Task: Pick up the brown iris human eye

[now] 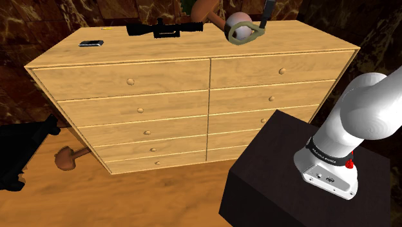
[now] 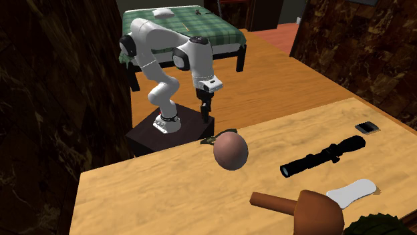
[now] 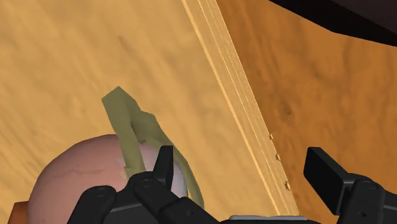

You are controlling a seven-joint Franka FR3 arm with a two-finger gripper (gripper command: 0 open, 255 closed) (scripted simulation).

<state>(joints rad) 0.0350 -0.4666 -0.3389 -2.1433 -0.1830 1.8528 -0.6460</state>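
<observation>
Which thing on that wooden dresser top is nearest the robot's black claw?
The olive-green loop by the pinkish eyeball, right beside the open gripper; the black scope and brown mallet lie farther off.

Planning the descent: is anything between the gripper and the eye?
Yes, the olive-green loop is. The open gripper hangs just above the pinkish eye near the edge of the dresser; the scope and mallet lie apart from it.

Eye (image 1: 241, 27): a large, pale pinkish ball with faint veins, with a separate olive-green loop standing beside it. It rests on a light wooden dresser (image 1: 161, 48) top. In the shoulder view a dark round patch shows on its front, inside the loop.
</observation>
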